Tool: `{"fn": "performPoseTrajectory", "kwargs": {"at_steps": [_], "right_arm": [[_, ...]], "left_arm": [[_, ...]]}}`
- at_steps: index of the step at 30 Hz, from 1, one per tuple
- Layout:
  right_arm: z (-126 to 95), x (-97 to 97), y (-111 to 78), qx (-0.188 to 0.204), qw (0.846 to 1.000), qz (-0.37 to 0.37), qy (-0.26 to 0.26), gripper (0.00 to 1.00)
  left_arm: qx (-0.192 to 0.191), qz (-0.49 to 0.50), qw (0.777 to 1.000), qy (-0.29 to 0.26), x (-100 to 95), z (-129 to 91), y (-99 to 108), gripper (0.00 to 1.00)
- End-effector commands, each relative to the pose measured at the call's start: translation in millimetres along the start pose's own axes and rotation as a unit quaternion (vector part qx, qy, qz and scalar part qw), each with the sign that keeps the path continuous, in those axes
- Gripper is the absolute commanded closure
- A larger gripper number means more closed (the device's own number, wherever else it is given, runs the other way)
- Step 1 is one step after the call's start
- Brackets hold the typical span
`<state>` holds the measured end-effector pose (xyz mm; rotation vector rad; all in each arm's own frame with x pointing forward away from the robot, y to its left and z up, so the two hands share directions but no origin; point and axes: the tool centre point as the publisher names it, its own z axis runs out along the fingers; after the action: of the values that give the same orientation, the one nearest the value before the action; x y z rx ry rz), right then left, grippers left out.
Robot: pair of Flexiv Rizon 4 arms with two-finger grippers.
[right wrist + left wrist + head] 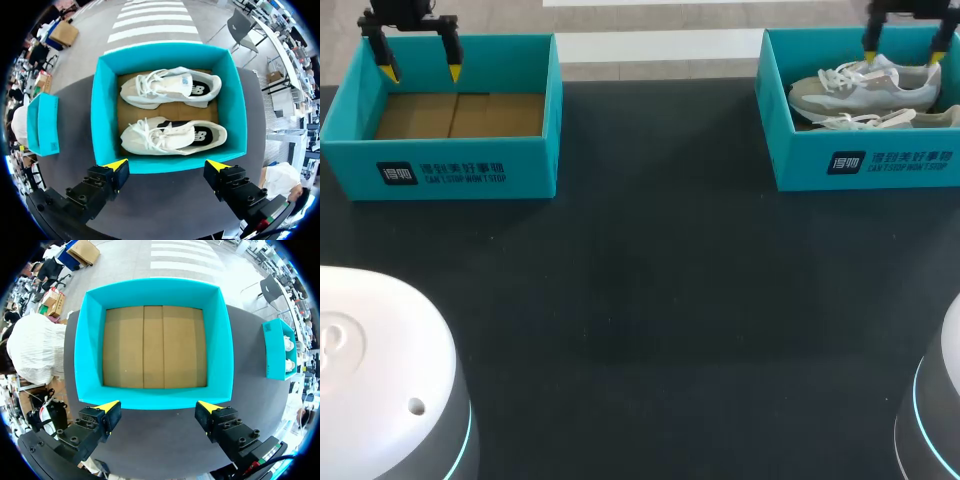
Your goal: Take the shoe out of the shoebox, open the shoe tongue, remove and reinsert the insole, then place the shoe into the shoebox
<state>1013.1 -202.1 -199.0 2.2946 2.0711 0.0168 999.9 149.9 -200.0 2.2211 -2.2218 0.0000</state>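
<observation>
The head view looks down from above and behind over the whole table, with the empty box and shoebox far off. The left wrist view hangs close over the first, the right over the second (each glimpses the other's).

Two teal shoeboxes, two pale laced shoes, two yellow-tipped hands, one dark table.

An open teal cardboard shoebox stands at the table's far right, holding two pale grey-white lace-up sneakers side by side with toes pointing the same way - the far sneaker and the near sneaker. A matching teal box stands at the far left, its brown floor showing.
</observation>
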Motion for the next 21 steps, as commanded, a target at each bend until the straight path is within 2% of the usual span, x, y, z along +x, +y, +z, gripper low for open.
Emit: {"fn": "performPoseTrajectory", "kwargs": {"at_steps": [1,9,14,21], "right_arm": [[3.4,-32.0,-3.1,-0.012,1.000,0.012,-0.004,0.00],[39.7,-71.3,0.9,-0.030,0.997,0.059,-0.033,0.00],[68.1,-85.8,2.9,-0.045,0.996,0.060,-0.050,0.00],[105.0,-101.1,11.4,-0.044,0.996,0.060,-0.053,0.00]], "left_arm": [[0.000,0.000,1.000,0.000,0.0,0.0,0.0,0.00],[0.000,0.000,1.000,0.000,0.0,0.0,0.0,0.00],[0.000,0.000,1.000,0.000,0.0,0.0,0.0,0.00],[0.000,0.000,1.000,0.000,0.0,0.0,0.0,0.00]]}}
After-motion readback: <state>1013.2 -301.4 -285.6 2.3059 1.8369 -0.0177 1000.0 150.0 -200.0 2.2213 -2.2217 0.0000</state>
